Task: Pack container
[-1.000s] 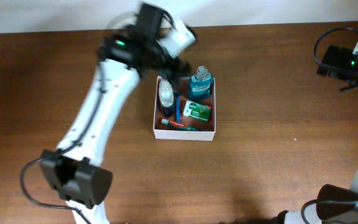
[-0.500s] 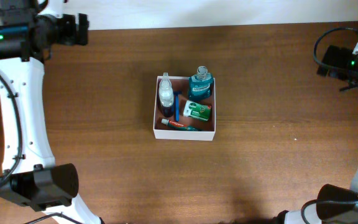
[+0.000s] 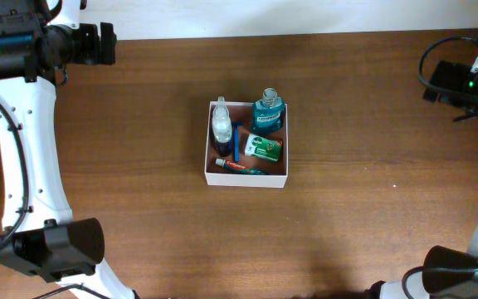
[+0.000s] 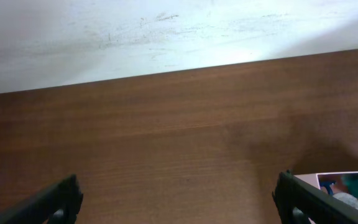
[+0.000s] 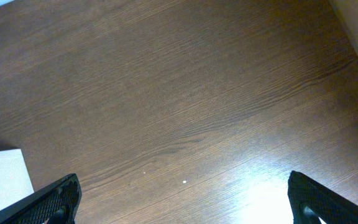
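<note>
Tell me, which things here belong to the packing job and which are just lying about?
Belongs to the job: container, and packed inside it, teal bottle, clear bottle, green packet, red-and-white tube, blue razor.

Just there: wooden table, white wall.

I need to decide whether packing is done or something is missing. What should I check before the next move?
1. The left gripper is open and empty: ok.
2. The right gripper is open and empty: ok.
3. Both grippers are away from the container: ok, each is near a far table corner.
4. The spray bottle, razor, green packet and toothpaste tube lie inside the walls: ok.
5. The mouthwash bottle is fully inside: cannot tell; its cap crosses the far wall in the overhead view.
6. Loose items on the table: ok, none shows.
</note>
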Robot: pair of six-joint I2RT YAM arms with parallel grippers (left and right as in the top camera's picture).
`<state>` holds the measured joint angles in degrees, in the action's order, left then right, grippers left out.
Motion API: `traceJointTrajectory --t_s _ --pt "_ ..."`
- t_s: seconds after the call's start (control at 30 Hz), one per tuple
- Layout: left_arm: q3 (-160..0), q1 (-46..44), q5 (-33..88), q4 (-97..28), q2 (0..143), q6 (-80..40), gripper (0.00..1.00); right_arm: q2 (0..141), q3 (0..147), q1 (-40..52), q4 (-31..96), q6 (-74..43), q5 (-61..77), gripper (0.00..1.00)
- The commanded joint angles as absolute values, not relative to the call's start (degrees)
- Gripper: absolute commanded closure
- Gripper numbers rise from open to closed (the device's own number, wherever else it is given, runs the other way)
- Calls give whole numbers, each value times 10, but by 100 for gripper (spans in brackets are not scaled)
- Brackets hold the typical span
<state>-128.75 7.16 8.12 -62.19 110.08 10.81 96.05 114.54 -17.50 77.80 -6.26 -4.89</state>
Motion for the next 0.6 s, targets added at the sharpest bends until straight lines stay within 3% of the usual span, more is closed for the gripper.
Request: traceJointTrajectory --t_s 0.0,0.57 --pt "-1292 71 81 -623 1094 101 1 964 1149 -177 777 -69 -46 2" --pt "-1292 71 81 -623 1094 101 1 964 1149 -173 777 -69 -46 2"
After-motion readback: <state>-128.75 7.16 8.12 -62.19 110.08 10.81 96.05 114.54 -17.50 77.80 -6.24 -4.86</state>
